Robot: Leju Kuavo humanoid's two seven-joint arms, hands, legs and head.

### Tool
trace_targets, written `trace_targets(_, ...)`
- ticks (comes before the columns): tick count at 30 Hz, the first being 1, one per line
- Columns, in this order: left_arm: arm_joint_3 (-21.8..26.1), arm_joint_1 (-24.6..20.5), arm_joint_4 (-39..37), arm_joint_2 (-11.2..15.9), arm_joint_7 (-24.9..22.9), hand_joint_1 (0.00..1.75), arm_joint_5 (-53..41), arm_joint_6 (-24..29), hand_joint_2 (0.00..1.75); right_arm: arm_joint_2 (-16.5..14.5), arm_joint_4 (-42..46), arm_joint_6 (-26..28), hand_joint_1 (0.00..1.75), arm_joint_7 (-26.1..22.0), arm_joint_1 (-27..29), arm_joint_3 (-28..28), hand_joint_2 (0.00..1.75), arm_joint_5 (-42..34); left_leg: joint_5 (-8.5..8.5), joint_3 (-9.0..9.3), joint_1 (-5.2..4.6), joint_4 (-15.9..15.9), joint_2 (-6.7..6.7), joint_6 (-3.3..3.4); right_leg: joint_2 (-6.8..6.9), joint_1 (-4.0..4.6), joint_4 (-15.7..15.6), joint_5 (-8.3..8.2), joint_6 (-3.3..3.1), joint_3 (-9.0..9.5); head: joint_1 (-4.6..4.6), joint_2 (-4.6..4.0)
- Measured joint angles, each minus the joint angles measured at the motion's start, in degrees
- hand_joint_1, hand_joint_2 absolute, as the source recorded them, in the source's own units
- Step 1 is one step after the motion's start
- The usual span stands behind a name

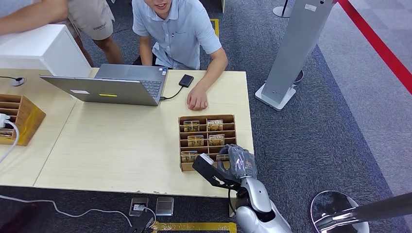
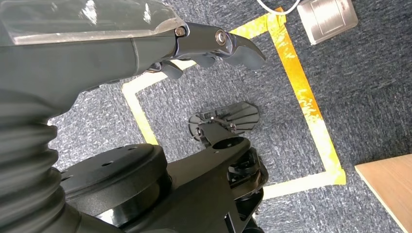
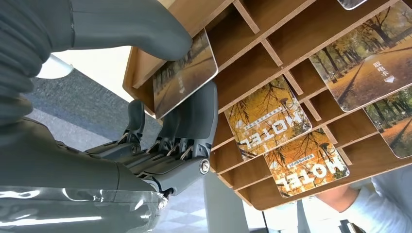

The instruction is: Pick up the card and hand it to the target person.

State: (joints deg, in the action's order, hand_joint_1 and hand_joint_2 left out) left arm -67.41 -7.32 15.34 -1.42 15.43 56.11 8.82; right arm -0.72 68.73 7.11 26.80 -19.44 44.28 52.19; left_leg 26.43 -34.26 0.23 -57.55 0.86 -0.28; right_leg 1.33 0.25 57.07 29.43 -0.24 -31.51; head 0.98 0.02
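A wooden card rack (image 1: pixel 207 118) stands on the light table (image 1: pixel 121 145) near its right edge and holds several autumn-print hotel cards (image 3: pixel 272 116). My right hand (image 1: pixel 236 164) is at the rack's near right corner. In the right wrist view this hand (image 3: pixel 160 141) pinches one card (image 3: pixel 187 70) between the thumb (image 3: pixel 126 29) and the fingers (image 3: pixel 197 114); the card still sits in the corner slot. A person in a light blue shirt (image 1: pixel 180 29) leans over the far side, one hand (image 1: pixel 197 99) resting on the table. My left hand (image 2: pixel 145 43) hangs over the carpet, holding nothing.
An open laptop (image 1: pixel 116 85) and a small black device (image 1: pixel 186 80) lie on the far part of the table. A second wooden rack (image 1: pixel 19 119) stands at the left. A grey stand (image 1: pixel 291 53) rises right of the table. Another person (image 1: pixel 58 12) is at the far left.
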Motion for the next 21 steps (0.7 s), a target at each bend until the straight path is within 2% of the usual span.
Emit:
trace_targets(12,0.0,0.0,0.0,0.0,-0.04,0.0,-0.01,0.03,1.75,0.0,-0.19,-0.11,1.06,0.13,0.15,0.0,1.75,-0.06,0.0,0.0,0.0,0.0,0.0,0.0,0.0,0.0,0.0,0.0,0.0,-0.01,0.0,0.0)
trace_targets(16,0.0,0.0,0.0,0.0,-0.18,0.0,-0.03,0.05,1.75,0.0,-0.19,-0.12,1.3,0.13,0.22,0.0,1.75,-0.08,0.0,0.0,0.0,0.0,0.0,0.0,0.0,0.0,0.0,0.0,0.0,-0.01,0.0,0.01)
trace_targets(21,0.0,-0.01,0.0,0.0,-0.23,0.0,-0.12,0.09,1.75,0.0,-0.17,-0.11,1.69,0.13,0.22,0.0,1.75,-0.08,0.0,0.0,0.0,0.0,0.0,0.0,0.0,0.0,0.0,0.0,0.0,-0.01,0.0,0.01)
